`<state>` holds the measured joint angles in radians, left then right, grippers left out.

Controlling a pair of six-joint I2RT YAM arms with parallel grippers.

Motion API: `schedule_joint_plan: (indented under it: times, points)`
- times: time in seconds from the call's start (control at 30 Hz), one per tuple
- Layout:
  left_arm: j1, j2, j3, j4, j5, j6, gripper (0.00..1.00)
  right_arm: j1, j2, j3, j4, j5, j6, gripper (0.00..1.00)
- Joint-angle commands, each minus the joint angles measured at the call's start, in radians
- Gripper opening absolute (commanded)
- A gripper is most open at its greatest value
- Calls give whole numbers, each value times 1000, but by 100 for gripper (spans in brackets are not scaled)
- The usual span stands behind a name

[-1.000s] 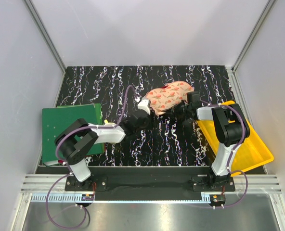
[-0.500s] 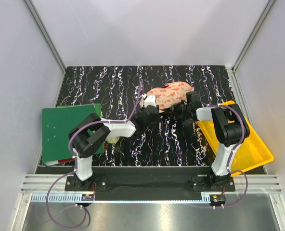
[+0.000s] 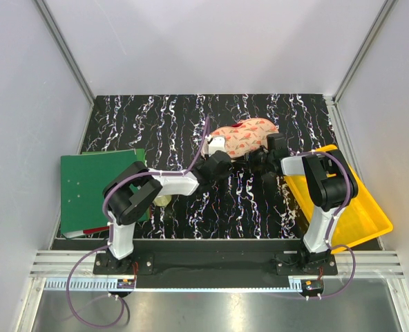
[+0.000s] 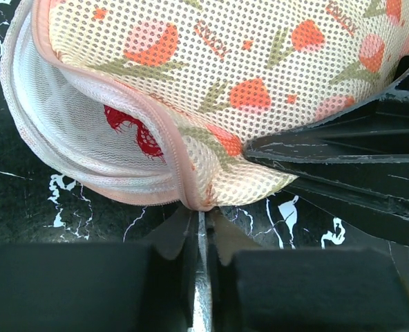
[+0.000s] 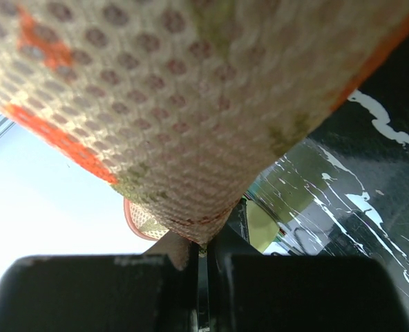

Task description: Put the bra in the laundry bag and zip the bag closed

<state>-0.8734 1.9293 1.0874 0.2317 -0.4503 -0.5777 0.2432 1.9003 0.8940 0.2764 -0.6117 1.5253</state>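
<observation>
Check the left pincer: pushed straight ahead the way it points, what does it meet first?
The laundry bag: its zip rim sits right at the left pincer tips, seemingly pinched between the nearly shut jaws. Beyond that lies the bag's mesh mouth with the bra inside.

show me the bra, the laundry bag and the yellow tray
bra (image 4: 139,135), left wrist view, red lace inside the opening
laundry bag (image 3: 244,135), top view, patterned upper side
yellow tray (image 3: 365,207), top view, bare floor
</observation>
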Motion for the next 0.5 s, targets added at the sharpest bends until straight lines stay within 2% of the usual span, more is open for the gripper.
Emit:
schedule_joint_plan:
  times: [0.0, 0.2, 0.33, 0.47]
  points:
    - [-1, -13, 25, 26, -45, -7, 0, 13, -47, -10, 34, -14, 15, 0]
    - [23, -44, 10, -106, -45, -106, 0, 11, -56, -4, 1, -2, -31, 0]
    - [85, -122, -89, -74, 16, -129, 0, 11, -49, 6, -40, 7, -86, 0]
    - [132, -173, -153, -55, 99, -111, 0, -16, -47, 39, -117, 32, -209, 0]
